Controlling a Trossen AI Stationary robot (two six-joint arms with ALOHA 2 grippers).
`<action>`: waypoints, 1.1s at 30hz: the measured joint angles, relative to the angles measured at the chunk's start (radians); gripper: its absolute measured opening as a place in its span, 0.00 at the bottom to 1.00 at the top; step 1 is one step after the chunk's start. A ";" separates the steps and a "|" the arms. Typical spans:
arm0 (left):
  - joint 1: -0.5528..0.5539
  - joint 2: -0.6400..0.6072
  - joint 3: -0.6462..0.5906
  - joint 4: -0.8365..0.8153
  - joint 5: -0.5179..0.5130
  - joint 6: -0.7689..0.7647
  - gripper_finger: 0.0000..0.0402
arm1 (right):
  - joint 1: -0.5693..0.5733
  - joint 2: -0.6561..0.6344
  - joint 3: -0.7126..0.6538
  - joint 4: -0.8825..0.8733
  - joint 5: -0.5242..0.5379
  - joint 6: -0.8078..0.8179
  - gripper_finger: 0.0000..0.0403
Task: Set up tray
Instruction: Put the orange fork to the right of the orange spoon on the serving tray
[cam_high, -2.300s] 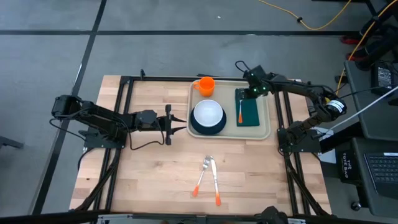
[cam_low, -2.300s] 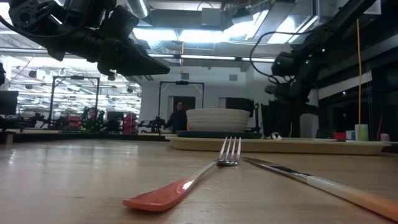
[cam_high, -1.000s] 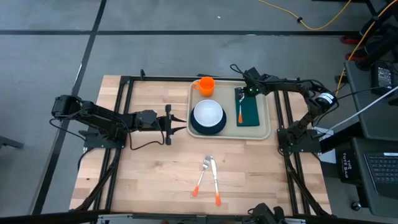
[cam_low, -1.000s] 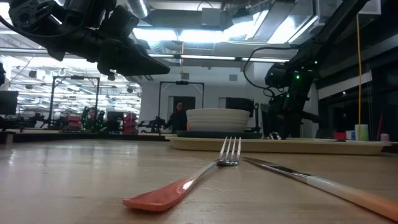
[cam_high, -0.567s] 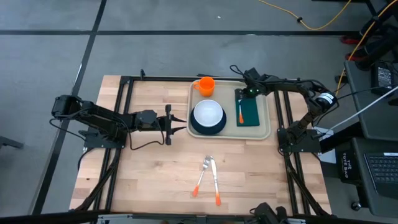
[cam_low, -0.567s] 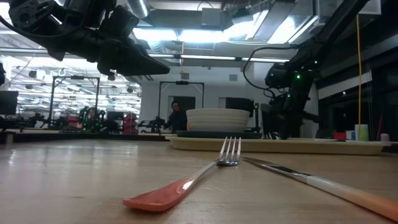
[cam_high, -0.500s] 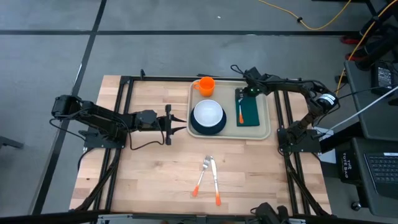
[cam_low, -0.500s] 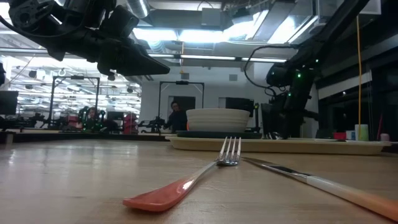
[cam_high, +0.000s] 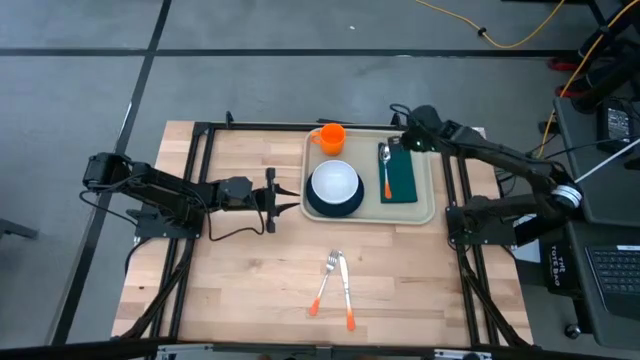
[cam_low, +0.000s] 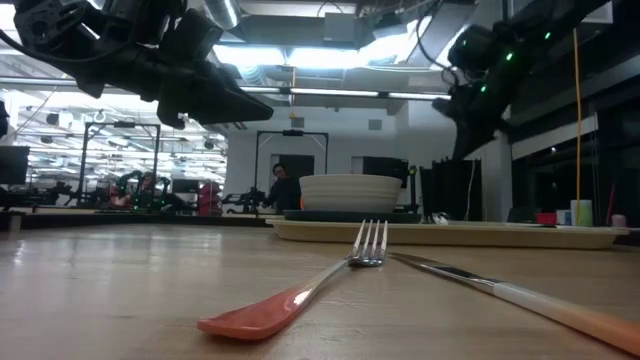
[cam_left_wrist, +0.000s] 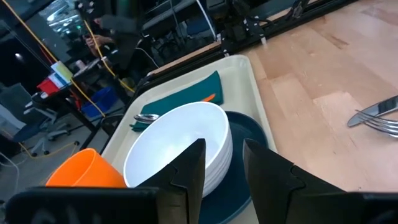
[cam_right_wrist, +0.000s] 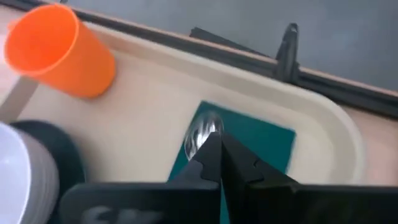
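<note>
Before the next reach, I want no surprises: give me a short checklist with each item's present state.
1. Spoon lies on the napkin inside the tray: ok.
2. Right end effector shut, holding nothing, above the tray's far right corner: ok.
3. Fork and knife loaded on the tray: not ok, both lie on the table.
4. Bowl on plate, cup upright in tray: ok.
5. Left end effector empty, fingers apart, beside the tray's left rim: ok.
</note>
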 joint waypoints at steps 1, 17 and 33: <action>0.000 0.000 0.000 0.000 0.000 0.010 0.25 | 0.035 -0.018 0.000 -0.026 0.032 0.015 0.00; 0.105 -0.107 -0.106 0.108 0.167 -0.084 0.21 | 0.833 -0.048 0.000 -0.006 0.510 0.303 0.00; 0.067 -0.457 -0.121 -0.243 0.267 -0.161 0.01 | 1.191 0.324 0.169 0.145 0.571 0.449 0.00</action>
